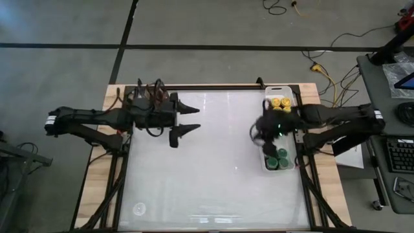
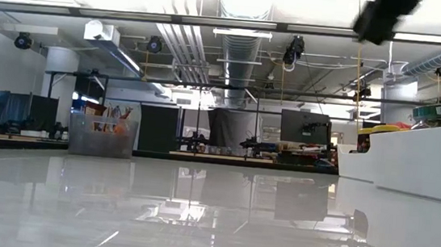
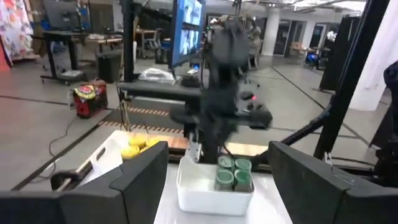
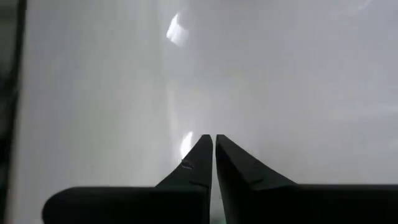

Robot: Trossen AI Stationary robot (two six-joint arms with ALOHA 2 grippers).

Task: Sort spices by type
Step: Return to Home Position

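My left arm (image 1: 97, 120) lies along the left side of the tabletop (image 1: 213, 168). Its left jaws are spread wide and empty, and point right toward the trays. My right arm (image 1: 336, 120) reaches in from the right. Its right jaws are raised above the tabletop just left of the two trays, pressed together tip to tip and holding nothing, with only bare surface below them. The green-lidded jars (image 1: 278, 158) stand grouped upright in the near white tray (image 1: 266, 167) at the right edge. The yellow-lidded jars (image 1: 281, 103) stand grouped in the far white tray (image 1: 279, 89), directly beyond it. No jar stands loose on the tabletop.
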